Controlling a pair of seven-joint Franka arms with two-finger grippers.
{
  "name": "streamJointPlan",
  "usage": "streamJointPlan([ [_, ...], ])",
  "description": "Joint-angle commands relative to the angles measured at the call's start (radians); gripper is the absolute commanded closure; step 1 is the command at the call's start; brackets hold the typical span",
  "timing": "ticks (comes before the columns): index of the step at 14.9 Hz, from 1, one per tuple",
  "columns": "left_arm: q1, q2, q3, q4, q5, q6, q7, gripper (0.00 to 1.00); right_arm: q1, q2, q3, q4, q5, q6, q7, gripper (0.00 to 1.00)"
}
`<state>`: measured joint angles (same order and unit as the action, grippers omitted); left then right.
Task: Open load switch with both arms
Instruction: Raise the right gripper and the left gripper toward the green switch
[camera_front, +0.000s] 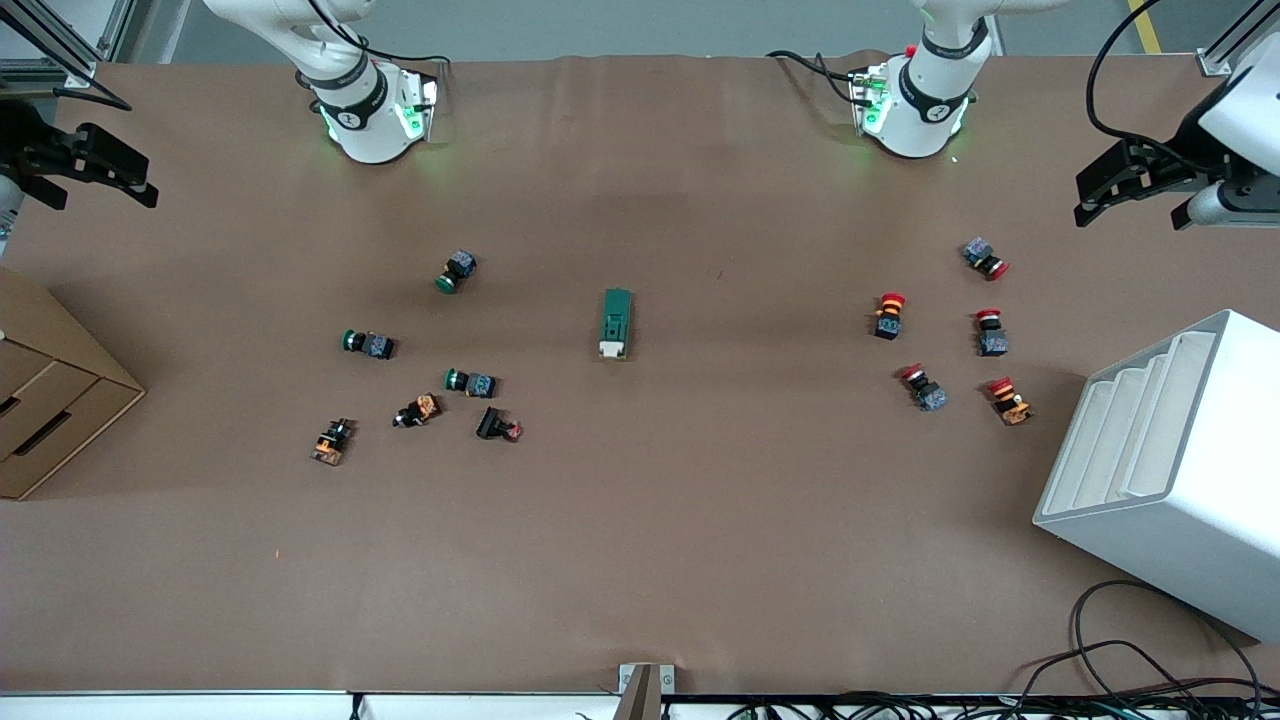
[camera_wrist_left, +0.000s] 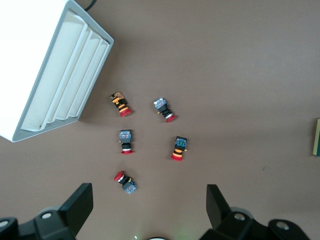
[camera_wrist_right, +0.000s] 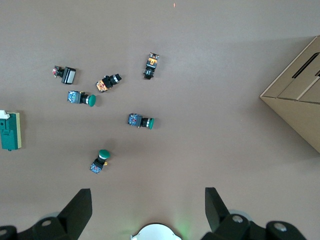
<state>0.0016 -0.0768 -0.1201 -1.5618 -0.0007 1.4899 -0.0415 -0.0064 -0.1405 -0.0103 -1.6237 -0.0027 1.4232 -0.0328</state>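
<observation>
The load switch (camera_front: 615, 322), a dark-green block with a white toggle at the end nearer the front camera, lies on the brown table midway between the two arms. It shows at the edge of the right wrist view (camera_wrist_right: 10, 131), and only a sliver of it in the left wrist view (camera_wrist_left: 317, 137). My left gripper (camera_front: 1130, 205) hangs open, high over the left arm's end of the table (camera_wrist_left: 149, 200). Over the right arm's end, my right gripper (camera_front: 100, 190) is also up and open (camera_wrist_right: 148, 202). Neither holds anything, and both are well away from the switch.
Several red-capped push-buttons (camera_front: 888, 313) lie toward the left arm's end, beside a white stepped rack (camera_front: 1170, 470). Green-capped push-buttons (camera_front: 456, 270) and other small ones (camera_front: 331, 441) lie toward the right arm's end, near a cardboard drawer box (camera_front: 50, 400). Cables (camera_front: 1120, 670) trail at the front edge.
</observation>
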Motion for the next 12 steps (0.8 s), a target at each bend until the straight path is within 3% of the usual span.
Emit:
streamJointPlan([
  [1, -0.014, 0.015, -0.048, 0.055, 0.002, -0.019, -0.018, 0.00, 0.000, -0.010, 0.001, 0.011, -0.005, -0.009, -0.001, 0.00],
  [7, -0.014, 0.029, -0.289, 0.051, 0.001, 0.019, -0.262, 0.00, -0.006, 0.039, 0.001, 0.013, -0.013, 0.014, -0.004, 0.00],
  [12, -0.014, 0.097, -0.502, 0.043, 0.007, 0.091, -0.591, 0.00, -0.014, 0.171, 0.000, 0.051, -0.014, 0.091, -0.019, 0.00],
])
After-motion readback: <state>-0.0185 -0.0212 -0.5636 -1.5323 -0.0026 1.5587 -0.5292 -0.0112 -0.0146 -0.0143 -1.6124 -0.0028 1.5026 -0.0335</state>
